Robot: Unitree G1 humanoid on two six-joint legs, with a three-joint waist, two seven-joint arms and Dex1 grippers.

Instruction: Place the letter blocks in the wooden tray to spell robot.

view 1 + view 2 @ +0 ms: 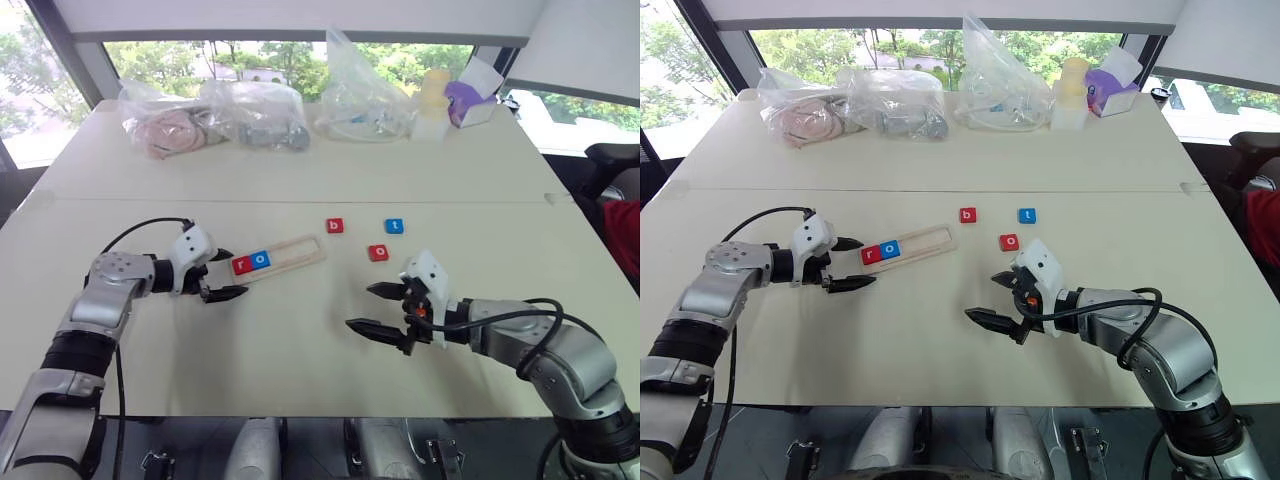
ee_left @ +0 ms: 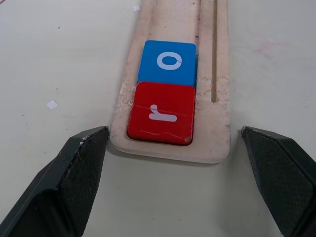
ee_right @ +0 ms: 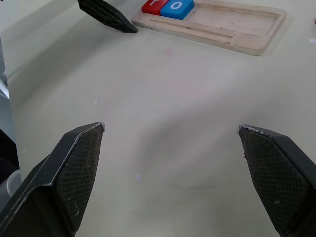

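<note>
A: Tray status?

B: The wooden tray (image 1: 285,256) lies on the table (image 1: 300,350), tilted, its left end nearer the robot than its right end. Two letter blocks sit in the recess at that left end, touching: the red r (image 1: 242,265) at the very end, the blue o (image 1: 261,259) next to it. The remainder of the recess is bare wood.

A: Other tiles?

B: Three lie loose on the table to the right of the tray. The red b (image 1: 335,225) is just past the tray's right end, the blue t (image 1: 394,226) is further right, and the red o (image 1: 378,253) lies between and nearer the robot. None touch each other.

A: Left gripper?

B: The left gripper (image 1: 224,273) is at the tray's left end, fingers spread wide, empty. In the left wrist view the two fingers (image 2: 74,173) flank the tray end, apart from it on both sides.

A: Right gripper?

B: The right gripper (image 1: 378,308) hovers over bare table, near the red o, pointing left. Fingers (image 3: 74,168) wide apart, holding nothing.

A: Background?

B: Clear plastic bags (image 1: 260,115) and a purple box (image 1: 468,100) along the far edge.
</note>
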